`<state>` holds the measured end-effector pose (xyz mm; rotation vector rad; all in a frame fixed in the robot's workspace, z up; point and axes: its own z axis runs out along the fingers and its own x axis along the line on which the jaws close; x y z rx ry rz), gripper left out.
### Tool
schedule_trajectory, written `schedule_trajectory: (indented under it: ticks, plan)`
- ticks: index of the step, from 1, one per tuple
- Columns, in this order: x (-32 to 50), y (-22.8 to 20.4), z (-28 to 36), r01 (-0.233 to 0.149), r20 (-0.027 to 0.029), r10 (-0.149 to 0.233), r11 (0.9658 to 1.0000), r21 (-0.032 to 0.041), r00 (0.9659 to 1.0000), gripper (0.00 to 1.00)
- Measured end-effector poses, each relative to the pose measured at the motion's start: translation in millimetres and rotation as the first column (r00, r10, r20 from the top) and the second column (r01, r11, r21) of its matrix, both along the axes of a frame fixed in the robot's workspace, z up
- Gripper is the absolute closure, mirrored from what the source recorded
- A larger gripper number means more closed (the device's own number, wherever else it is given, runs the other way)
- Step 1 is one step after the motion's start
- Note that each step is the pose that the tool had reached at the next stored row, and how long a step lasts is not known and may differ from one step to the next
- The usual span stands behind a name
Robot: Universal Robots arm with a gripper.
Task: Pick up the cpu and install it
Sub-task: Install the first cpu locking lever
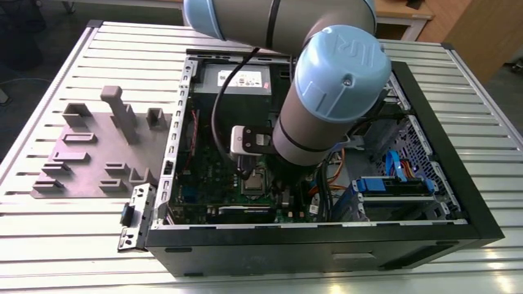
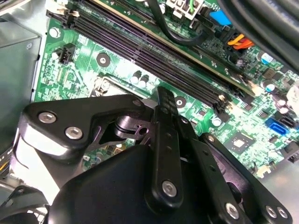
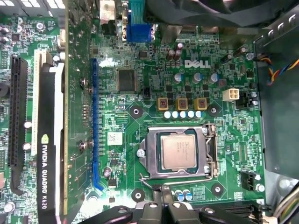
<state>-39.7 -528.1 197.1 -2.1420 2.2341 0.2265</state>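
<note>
The cpu (image 3: 179, 150) sits flat inside the socket frame (image 3: 177, 151) on the motherboard (image 3: 154, 65) in the first wrist view, square to the frame edges as far as I can see, so placement looks done or close to it. The gripper (image 3: 161, 192) hangs just beside the socket edge with nothing between its tips; they look drawn close together, though the linkage hides most of them in the second wrist view, where the gripper (image 2: 163, 95) pokes out over the memory slots (image 2: 159, 51). In the exterior view the arm (image 1: 327, 98) reaches down into the open computer case (image 1: 457, 202), with the grey slotted fixture (image 1: 90, 153) well apart on the table (image 1: 49, 245) at the exterior view's left. Risks as I judge them: the chip may not be fully seated in the socket, can't tell from above; any sideways nudge from the fingertips could skew it or bend contacts. The tips are also near the capacitors (image 3: 183, 115) and the retention lever (image 3: 212, 154), so a drift could clip those. Loose cables (image 1: 331, 177) run next to the wrist and could snag.
</note>
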Motion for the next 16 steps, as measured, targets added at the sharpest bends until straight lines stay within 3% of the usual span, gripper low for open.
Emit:
schedule_trajectory:
  ticks: [9, 16]
  plan:
    - [0.0, 0.1, 16.5, 0.000, 0.0000, 0.000, 1.0000, 0.0000, 1.0000, 0.89]
    - [0.0, 0.1, 17.4, 0.000, 0.0000, 0.000, 1.0000, 0.0001, 1.0000, 0.89]
